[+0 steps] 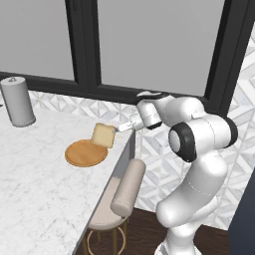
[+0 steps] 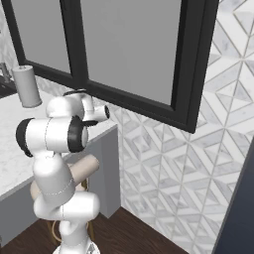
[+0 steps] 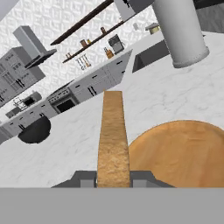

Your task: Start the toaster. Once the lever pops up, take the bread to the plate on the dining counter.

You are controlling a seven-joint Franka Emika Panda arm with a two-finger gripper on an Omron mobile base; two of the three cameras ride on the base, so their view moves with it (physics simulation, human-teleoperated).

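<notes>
Left base view: the claw (image 1: 118, 128) is clenched on the bread (image 1: 103, 135), gripping the slice by its right edge. The bread hangs tilted, just above the far right rim of the plate (image 1: 85, 153), which lies on the white marble surface (image 1: 35, 189) near that surface's right edge. The arm rises from the lower right, bends at its dark elbow and reaches left, its wrist about level with the bread. A grey cylinder (image 1: 17, 101) stands on the surface well beyond the plate, to the left. A padded stool (image 1: 119, 199) sits below the surface's edge, nearer than the plate.

Right base view: the arm folds in front of the surface (image 2: 10, 149); the hand points away, over the surface. The cylinder (image 2: 27, 87) stands far left.

Hand view: two fingertips (image 3: 85, 178) press the bread (image 3: 113, 135) from both sides, seen edge-on. The plate (image 3: 183, 153) lies beside and beneath it. The cylinder (image 3: 179, 30) is beyond the plate.
</notes>
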